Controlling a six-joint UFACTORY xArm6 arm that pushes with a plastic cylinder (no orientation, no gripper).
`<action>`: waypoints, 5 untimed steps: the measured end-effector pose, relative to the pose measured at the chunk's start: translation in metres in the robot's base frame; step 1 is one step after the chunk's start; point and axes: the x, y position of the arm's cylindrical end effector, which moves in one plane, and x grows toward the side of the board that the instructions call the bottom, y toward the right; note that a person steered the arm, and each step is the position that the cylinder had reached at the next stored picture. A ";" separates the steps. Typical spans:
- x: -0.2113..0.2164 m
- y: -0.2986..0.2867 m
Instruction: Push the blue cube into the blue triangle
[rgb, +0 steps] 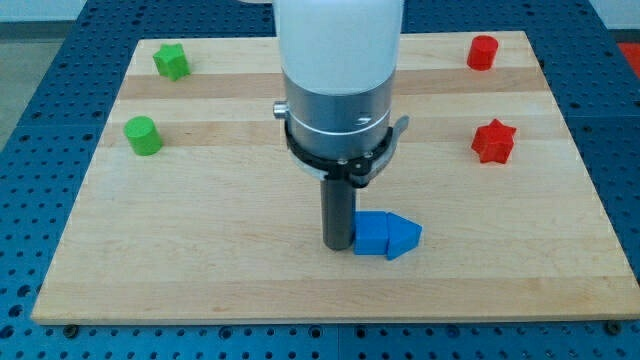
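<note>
The arm (338, 60) runs off the view's top edge, so its upper body is out of sight. It covers a stretch of the board (200, 270) behind it. My tip (338, 244) hides the left edge of the blue cube (371, 233). That cube covers the near side of the blue triangle (404, 236).

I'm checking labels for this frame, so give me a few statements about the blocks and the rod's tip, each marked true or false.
1. The blue cube touches the blue triangle. True.
2. My tip sits at the view's right of the blue triangle. False: it is at the view's left of the blue cube, right against it.
3. The green star and green cylinder lie at the view's left. True.
4. The red star lies against the red cylinder. False: they are apart.
</note>
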 end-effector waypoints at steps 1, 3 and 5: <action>0.000 0.016; 0.000 0.056; -0.012 0.062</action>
